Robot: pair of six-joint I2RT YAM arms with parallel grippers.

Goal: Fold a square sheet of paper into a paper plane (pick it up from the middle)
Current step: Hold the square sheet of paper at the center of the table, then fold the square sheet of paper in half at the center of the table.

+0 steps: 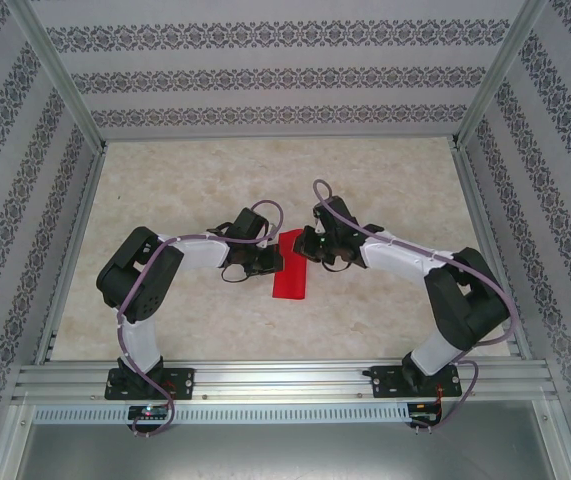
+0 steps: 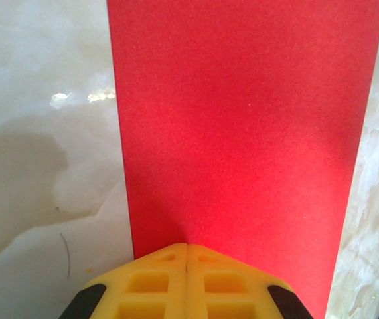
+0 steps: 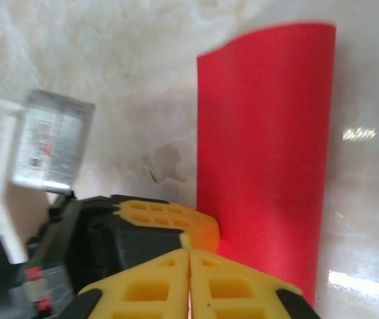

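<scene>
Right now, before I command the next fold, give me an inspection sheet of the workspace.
Surface: pale marbled table, grey smudge beside the paper.
Job's things: red paper sheet, a long rectangle at centre.
Clutter: nothing seen.
End effectors: left end effector shut at the sheet's edge; right end effector shut next to the sheet.
Cables: purple cables run along the arms.
Surroundings: patterned walls, aluminium frame.

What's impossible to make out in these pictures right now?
Left wrist view: red paper's far end, cut off by the top edge.
Same view: whether the left gripper pinches the paper; its fingers hide the contact.
Right wrist view: grey label's print, blurred.
</scene>
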